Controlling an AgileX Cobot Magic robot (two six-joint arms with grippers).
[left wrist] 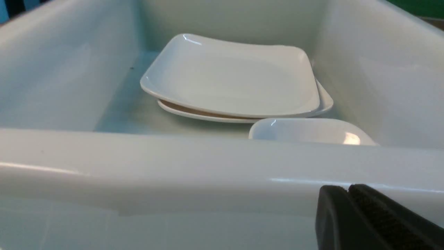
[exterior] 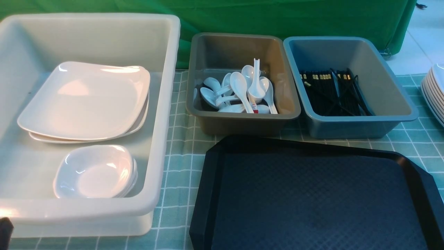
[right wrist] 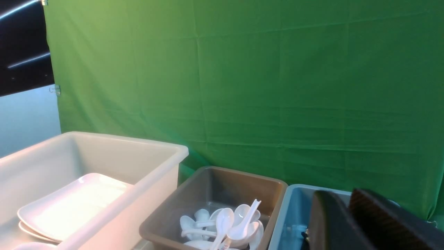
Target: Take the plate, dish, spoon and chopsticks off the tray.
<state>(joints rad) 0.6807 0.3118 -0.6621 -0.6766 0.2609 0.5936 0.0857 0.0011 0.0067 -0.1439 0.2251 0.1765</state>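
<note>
The black tray (exterior: 312,194) lies bare at the front right. The plate (exterior: 86,100) (left wrist: 232,78) tops a stack of two in the white tub, and the dish (exterior: 95,172) (left wrist: 308,131) tops a small stack nearer me. Several white spoons (exterior: 239,86) (right wrist: 225,222) fill the grey tub; the spoon cannot be told apart among them. Black chopsticks (exterior: 329,90) lie in the blue tub. My left gripper (left wrist: 348,187) is shut on nothing, low outside the white tub's near wall. My right gripper (right wrist: 341,192) hangs high, short of the blue tub, narrowly open, nothing between its fingers.
The white tub (exterior: 166,104), grey tub (exterior: 242,116) and blue tub (exterior: 360,119) stand in a row, the last two behind the tray, on a checked cloth (exterior: 180,146). More white plates (exterior: 435,92) are stacked at the right edge. A green curtain (right wrist: 277,86) closes the back.
</note>
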